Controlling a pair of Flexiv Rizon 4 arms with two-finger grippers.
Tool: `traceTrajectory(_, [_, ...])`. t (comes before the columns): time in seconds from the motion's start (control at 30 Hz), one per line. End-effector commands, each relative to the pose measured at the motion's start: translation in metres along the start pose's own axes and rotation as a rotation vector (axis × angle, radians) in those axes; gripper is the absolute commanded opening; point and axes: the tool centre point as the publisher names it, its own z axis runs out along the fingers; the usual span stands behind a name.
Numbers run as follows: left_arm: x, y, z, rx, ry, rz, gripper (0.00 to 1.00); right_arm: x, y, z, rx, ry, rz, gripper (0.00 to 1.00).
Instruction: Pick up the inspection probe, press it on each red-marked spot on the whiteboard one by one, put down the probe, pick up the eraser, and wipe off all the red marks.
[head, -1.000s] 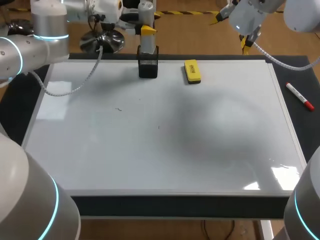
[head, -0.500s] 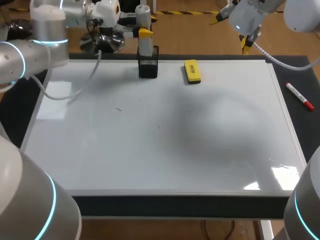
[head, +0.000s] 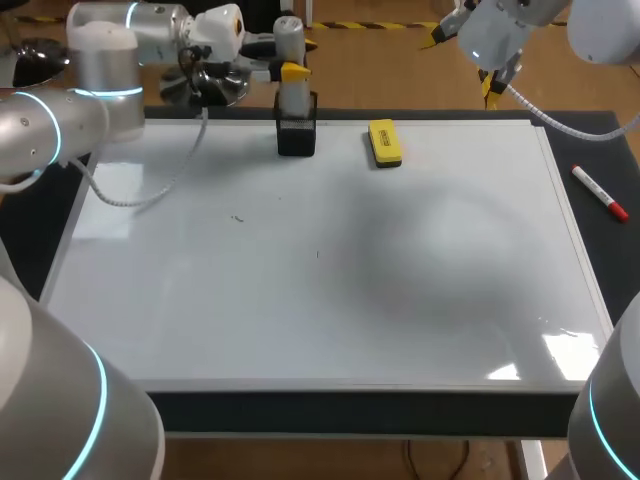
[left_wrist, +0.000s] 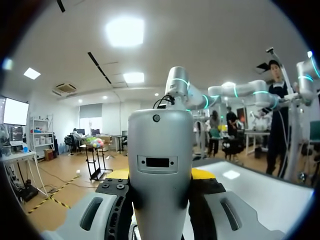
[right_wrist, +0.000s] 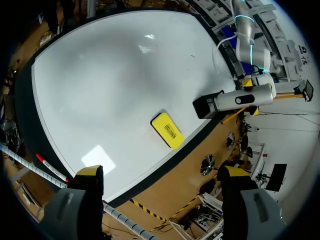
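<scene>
Probe stands upright in its black holder, pinched between the left jaws; right jaws spread, empty, well off.

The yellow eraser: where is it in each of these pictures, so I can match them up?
Head view: the yellow eraser lies at the whiteboard's far edge, right of the probe.
Left wrist view: not in it; the probe fills the middle.
Right wrist view: the eraser lies by the whiteboard's edge, beside the probe.
Shared landmark: the probe.
</scene>
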Motion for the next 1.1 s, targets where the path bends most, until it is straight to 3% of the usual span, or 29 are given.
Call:
traceTrajectory(0.03, [-0.002, 0.007, 0.000, 0.014, -0.001, -0.006, 0.00, -0.001, 0.000, -0.001, 0.002, 0.007, -0.002, 1.00])
traceTrajectory(1.1, [0.002, 0.032, 0.002, 0.028, -0.006, -0.034, 0.00, -0.001, 0.000, -0.001, 0.002, 0.007, -0.002, 1.00])
